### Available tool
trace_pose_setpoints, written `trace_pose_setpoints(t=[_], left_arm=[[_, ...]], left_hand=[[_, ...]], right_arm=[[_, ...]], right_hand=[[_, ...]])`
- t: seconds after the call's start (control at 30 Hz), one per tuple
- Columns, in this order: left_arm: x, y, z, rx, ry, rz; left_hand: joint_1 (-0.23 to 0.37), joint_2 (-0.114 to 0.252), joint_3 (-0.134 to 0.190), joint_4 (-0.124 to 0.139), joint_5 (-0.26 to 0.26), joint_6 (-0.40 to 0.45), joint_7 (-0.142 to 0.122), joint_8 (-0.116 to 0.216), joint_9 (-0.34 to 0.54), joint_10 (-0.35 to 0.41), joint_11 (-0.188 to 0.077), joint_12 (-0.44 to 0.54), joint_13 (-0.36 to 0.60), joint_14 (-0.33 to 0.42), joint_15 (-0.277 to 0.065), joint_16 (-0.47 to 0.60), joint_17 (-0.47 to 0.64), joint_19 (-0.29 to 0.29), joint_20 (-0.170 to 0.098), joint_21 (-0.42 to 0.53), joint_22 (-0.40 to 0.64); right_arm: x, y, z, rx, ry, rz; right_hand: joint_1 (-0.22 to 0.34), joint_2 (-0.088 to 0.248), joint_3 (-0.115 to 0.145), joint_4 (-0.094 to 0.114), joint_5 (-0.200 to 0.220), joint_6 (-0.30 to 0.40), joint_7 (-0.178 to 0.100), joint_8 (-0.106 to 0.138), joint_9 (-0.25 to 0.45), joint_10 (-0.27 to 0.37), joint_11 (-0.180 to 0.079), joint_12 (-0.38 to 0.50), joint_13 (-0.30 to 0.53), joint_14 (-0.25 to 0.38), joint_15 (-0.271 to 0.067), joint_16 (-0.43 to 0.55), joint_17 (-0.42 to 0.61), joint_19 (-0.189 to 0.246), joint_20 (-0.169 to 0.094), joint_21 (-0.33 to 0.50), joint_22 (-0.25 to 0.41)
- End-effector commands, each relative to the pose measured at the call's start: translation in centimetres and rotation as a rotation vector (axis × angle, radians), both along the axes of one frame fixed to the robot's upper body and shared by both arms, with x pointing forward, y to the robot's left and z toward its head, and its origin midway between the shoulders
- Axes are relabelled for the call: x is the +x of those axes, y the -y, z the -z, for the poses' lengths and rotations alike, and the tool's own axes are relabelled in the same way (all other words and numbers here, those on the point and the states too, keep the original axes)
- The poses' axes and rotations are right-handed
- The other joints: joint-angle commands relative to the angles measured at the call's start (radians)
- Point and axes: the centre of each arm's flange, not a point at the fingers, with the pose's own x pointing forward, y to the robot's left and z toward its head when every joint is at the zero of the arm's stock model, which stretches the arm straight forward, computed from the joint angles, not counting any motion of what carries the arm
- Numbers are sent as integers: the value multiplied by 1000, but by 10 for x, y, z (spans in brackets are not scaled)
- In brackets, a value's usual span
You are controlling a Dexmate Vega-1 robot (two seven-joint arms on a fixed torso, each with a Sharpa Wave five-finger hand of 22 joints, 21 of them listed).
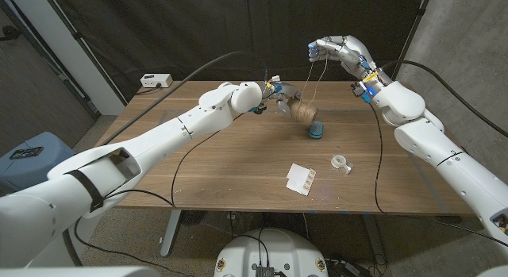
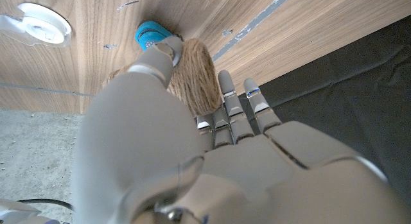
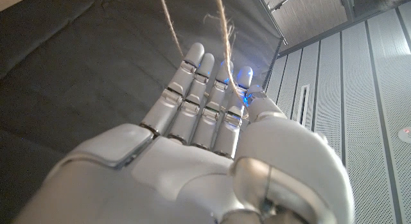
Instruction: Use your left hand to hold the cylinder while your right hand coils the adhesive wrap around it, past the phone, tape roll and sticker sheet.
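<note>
Apparently left hand [image 1: 279,98] gripping cylinder [image 1: 302,112], twine [image 1: 311,78] raised

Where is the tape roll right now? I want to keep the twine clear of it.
In the head view the tape roll lies on the table's right half, right of the sticker sheet and nearer the front edge than the blue object.

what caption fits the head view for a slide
Left robot hand holds a twine-wrapped cylinder above the table while the raised right robot hand pulls twine upward.
</note>
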Motion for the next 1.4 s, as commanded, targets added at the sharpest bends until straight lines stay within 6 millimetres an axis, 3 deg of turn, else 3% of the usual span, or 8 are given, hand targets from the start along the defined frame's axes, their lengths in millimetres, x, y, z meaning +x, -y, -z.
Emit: trace_pose_setpoints(t=[0.03,1.4], left_arm=[[-2,-2,-1,-2,1,19],[-13,-8,-2,-3,3,81]], left_hand=[[28,56,22,18,7,99,-49,246,37,80,-73,5,14,3,-4,-5,3,3,-3,4,-1],[31,54,23,18,6,110,-60,256,32,91,-81,6,15,11,-10,-11,-1,2,-6,11,-4]], right_arm=[[7,8,-5,7,-4,30],[31,31,-12,42,-43,138]], right_hand=[[10,-1,4,2,2,4,-1,-2,5,6,-5,0,3,9,-141,-8,2,-7,-73,6,5],[13,-2,1,3,1,1,-3,-10,6,4,-4,-9,3,6,-140,-16,3,-13,-74,12,5]])
